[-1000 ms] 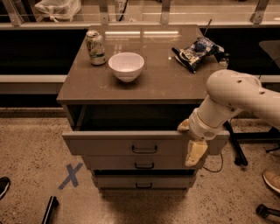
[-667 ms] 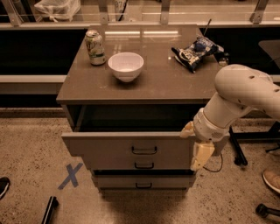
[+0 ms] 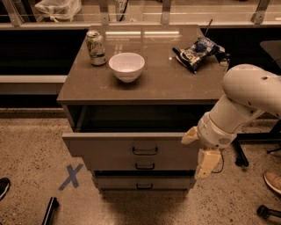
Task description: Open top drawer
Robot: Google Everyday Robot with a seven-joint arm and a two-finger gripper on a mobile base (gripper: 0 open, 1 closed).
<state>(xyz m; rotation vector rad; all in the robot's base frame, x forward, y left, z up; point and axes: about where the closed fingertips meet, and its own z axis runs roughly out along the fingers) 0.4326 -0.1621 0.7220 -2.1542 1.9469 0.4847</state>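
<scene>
Foreground, floor: a speckled floor (image 3: pixel 30 145) bearing a blue tape X (image 3: pixel 71 176). A dark elongated object (image 3: pixel 49 211) lies at the lower left, with a dark shoe tip (image 3: pixel 3 186) at the left edge and a brown shoe (image 3: pixel 273 180) at the right edge.

Cabinet front: three grey-brown drawers stacked one above another, each with a small dark loop handle. The bottom drawer (image 3: pixel 142 182) and the middle drawer (image 3: pixel 140 163) project slightly in steps. The top drawer (image 3: pixel 127 145), the widest, stands farthest out from the cabinet; its front is clear of the frame and a dark opening shows behind it, under the countertop. Its handle (image 3: pixel 145 151) sits at the middle of the front.

Right side: the gripper (image 3: pixel 204 158), cream-coloured, hangs at the right end of the top drawer's front, just beside or touching its corner; which of the two cannot be told. The gripper is spread, and nothing can be seen in its hold. The white arm (image 3: pixel 246 101) runs up and to the right from it.

Countertop (image 3: pixel 162 85): a white bowl (image 3: pixel 126 66) left of centre, a drink can (image 3: pixel 95 47) upright behind and to its left, and a blue snack bag (image 3: pixel 196 52) well apart at the right rear.

Background: a clear plastic bag (image 3: pixel 57 8) behind a metal rail (image 3: pixel 39 25).
</scene>
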